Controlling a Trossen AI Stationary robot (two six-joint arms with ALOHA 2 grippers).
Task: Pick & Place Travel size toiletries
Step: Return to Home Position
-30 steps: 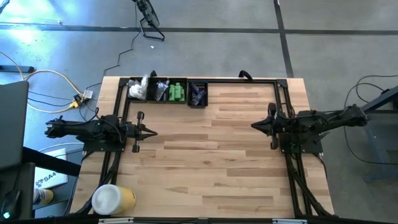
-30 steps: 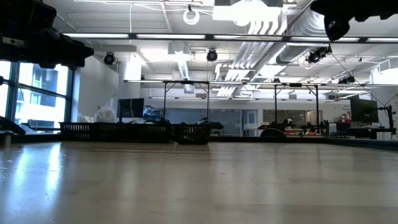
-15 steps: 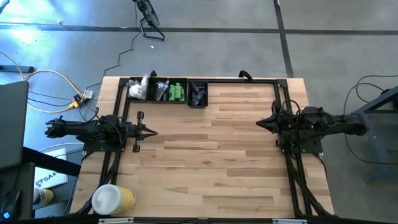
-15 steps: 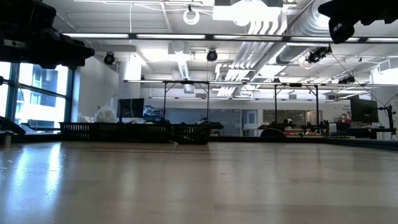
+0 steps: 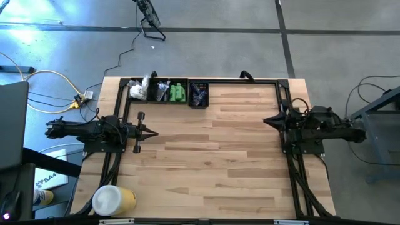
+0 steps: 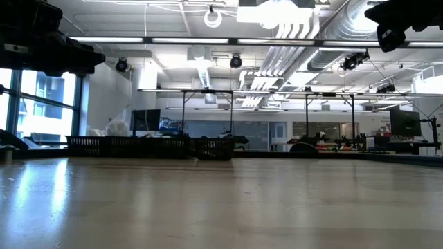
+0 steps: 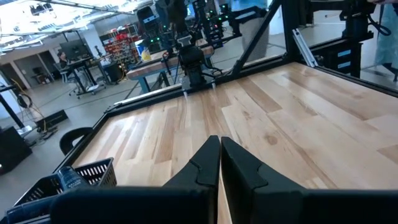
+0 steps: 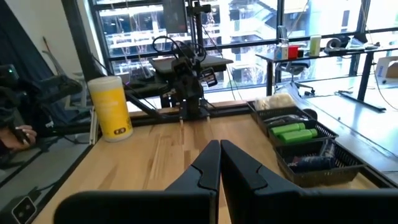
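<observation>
The travel size toiletries lie in a row of black mesh baskets (image 5: 167,91) at the table's far edge, left of its middle: white wrapped packets (image 5: 140,87), green bottles (image 5: 177,92) (image 8: 294,131) and dark sachets (image 5: 199,95) (image 8: 310,163). My left gripper (image 5: 155,132) (image 7: 220,149) is shut and empty, level above the table's left side, pointing right. My right gripper (image 5: 266,120) (image 8: 220,152) is shut and empty, level above the right side, pointing left. Both are well apart from the baskets.
A large white-and-yellow cylinder (image 5: 114,200) (image 8: 111,109) stands at the table's near left corner. A black frame (image 5: 284,100) runs along the table's sides and far edge. Bare wood (image 5: 212,162) stretches between the two arms.
My right gripper has drawn back toward the table's right edge, staying shut and level. My left arm and the baskets have kept still.
</observation>
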